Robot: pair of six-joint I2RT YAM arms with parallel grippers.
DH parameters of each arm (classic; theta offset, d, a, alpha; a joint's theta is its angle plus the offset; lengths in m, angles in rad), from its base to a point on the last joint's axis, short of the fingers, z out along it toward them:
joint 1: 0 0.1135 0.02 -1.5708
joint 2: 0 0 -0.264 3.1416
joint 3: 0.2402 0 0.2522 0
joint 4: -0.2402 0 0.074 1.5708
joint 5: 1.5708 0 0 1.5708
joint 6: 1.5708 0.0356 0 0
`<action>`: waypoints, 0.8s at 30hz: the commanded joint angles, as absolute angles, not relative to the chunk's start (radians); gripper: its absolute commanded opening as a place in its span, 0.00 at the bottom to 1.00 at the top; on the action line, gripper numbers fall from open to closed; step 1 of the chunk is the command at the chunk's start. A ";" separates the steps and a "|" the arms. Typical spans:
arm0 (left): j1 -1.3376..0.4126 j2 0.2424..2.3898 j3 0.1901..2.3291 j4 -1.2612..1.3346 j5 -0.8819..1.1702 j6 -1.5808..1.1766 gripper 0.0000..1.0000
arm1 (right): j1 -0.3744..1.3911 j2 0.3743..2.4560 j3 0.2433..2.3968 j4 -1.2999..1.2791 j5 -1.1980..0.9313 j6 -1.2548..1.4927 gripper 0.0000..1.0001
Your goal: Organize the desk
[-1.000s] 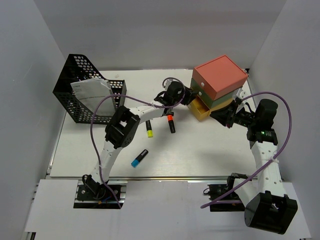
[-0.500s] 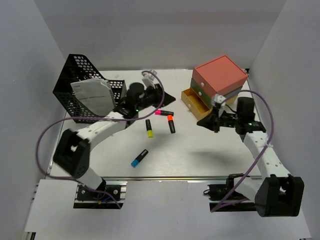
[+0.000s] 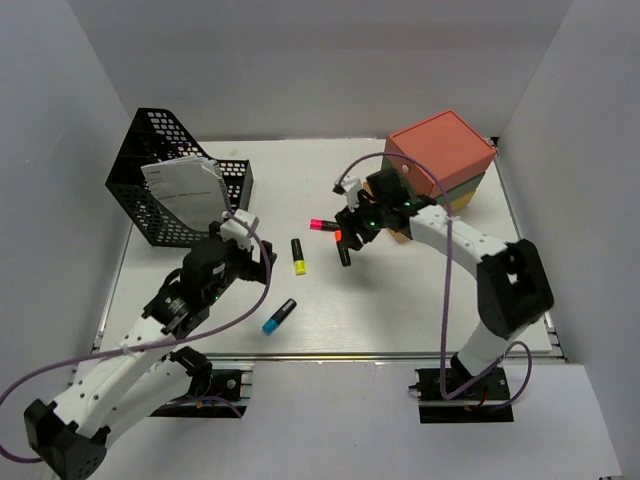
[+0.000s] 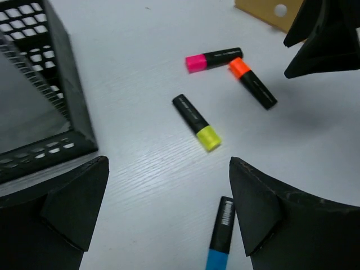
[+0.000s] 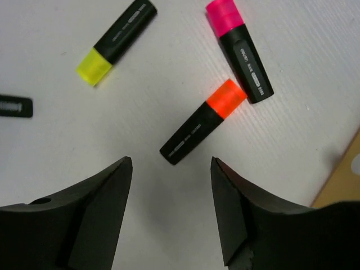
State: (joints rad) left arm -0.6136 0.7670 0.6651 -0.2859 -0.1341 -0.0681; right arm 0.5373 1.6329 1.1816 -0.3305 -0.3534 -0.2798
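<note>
Moved: right arm has swung off the drawer box (image 3: 440,150) to the highlighters; left arm has pulled back toward the file basket (image 3: 160,190).
worktop (image 3: 400,300): white, under both arms, four highlighters loose mid-surface.
right fingers (image 5: 101,197): open, empty, poised over orange highlighter (image 5: 203,121), whose cap sits right against pink highlighter (image 5: 241,49).
left fingers (image 4: 264,208): wide open, empty, near blue highlighter (image 4: 220,236); yellow highlighter (image 4: 196,121) just beyond.
risk: orange lies angled to the gap, so a crooked close could roll it away or shove pink.
</note>
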 commanded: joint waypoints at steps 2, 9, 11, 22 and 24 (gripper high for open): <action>-0.623 0.643 0.631 -0.281 -0.307 -0.014 0.97 | 0.584 1.771 1.347 -0.434 -0.202 -0.107 0.67; -0.614 0.687 0.641 -0.288 -0.252 -0.002 0.97 | 0.638 1.922 1.424 -0.434 0.025 0.025 0.78; -0.614 0.707 0.650 -0.290 -0.230 -0.002 0.96 | 0.637 1.948 1.416 -0.425 0.035 0.037 0.72; -0.614 0.687 0.641 -0.281 -0.244 -0.003 0.97 | 0.656 2.062 1.391 -0.377 0.103 0.037 0.41; -0.614 0.692 0.640 -0.278 -0.236 -0.002 0.97 | 0.660 2.060 1.358 -0.356 0.132 0.022 0.28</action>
